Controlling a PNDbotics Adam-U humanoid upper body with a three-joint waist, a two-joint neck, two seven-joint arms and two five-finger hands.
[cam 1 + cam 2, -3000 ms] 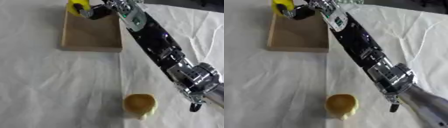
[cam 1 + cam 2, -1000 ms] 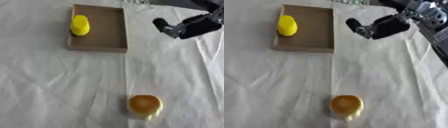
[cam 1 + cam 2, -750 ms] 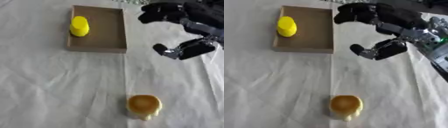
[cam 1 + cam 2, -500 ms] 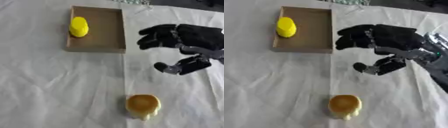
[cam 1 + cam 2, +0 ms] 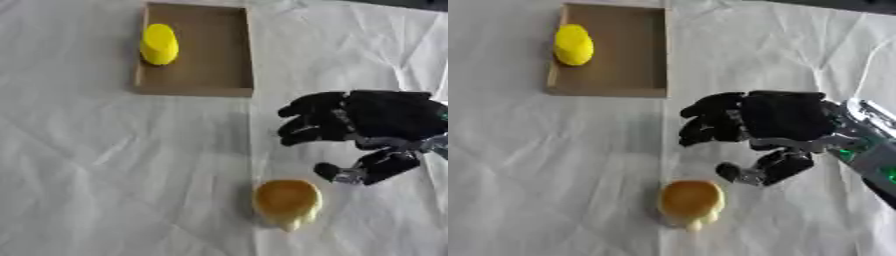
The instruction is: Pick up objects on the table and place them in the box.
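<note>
A white cloth (image 5: 96,165), creased and wrinkled all over, covers the desk and fills nearly the whole view; only a thin dark strip of the room shows along the far right edge at the top, too little to make anything out.

A shallow rectangular brown cardboard box (image 5: 214,60) lies on the cloth at the far side, left of centre, its long sides running left to right. Inside it, against the left wall, lies a bright yellow rounded object (image 5: 159,44) (something like a small bottle or lemon shape; its surface gives no more detail).

Near the front edge sits a second item, a rounded orange-yellow object with a paler yellow underside (image 5: 286,201), resting on the cloth well apart from the box.

The robot's black right hand (image 5: 785,122) enters from the right and hangs above the cloth between the box and the orange-yellow object, palm turned down. Its fingers (image 5: 710,120) are spread and only gently bent, pointing left, with the thumb (image 5: 750,175) reaching down toward the object and ending just beside its upper right edge. The thumb tip does not touch it. The hand holds nothing. A silver wrist section (image 5: 868,145) trails off to the right.
</note>
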